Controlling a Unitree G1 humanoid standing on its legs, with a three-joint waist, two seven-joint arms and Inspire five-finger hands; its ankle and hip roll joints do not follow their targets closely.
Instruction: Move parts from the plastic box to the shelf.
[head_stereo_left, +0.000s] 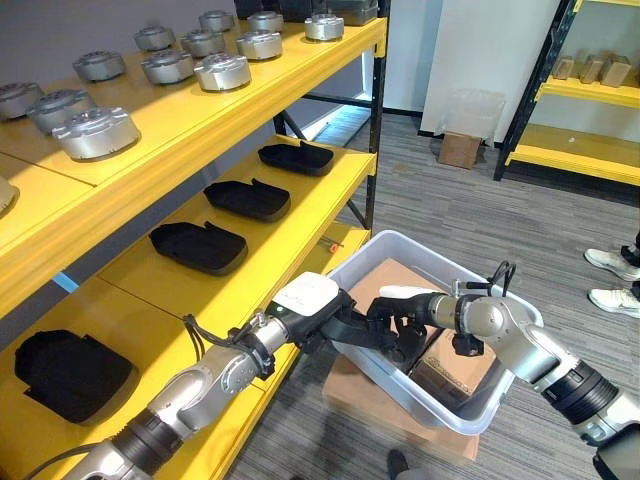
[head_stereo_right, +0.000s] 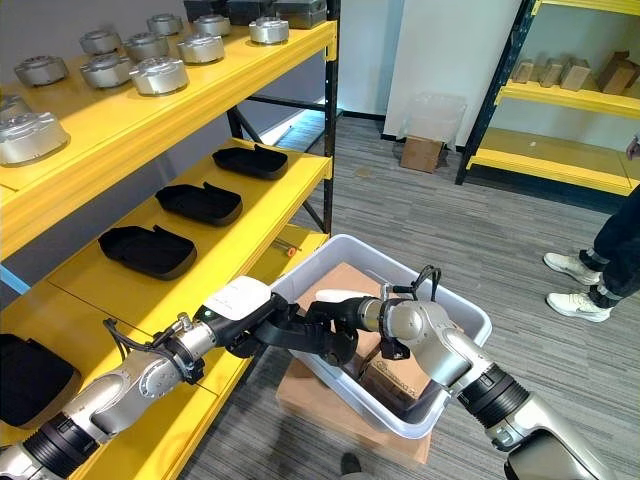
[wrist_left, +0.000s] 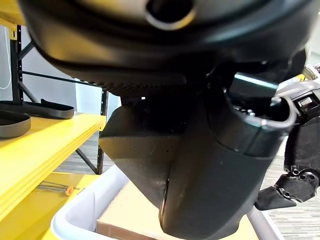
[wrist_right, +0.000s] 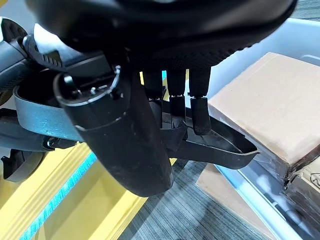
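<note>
Both hands meet over the translucent plastic box's (head_stereo_left: 440, 420) shelf-side rim: left hand (head_stereo_left: 352, 328) and right hand (head_stereo_left: 410, 312) each clasp the black moulded tray-like part (wrist_right: 220, 150), long axis spanning between them.

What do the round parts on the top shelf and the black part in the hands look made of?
The round parts look like cast metal: silver-grey, dull sheen with bright highlights. The black part held by the left hand and right hand over the plastic box looks like moulded plastic: matte, thin-walled, tray-like.
</note>
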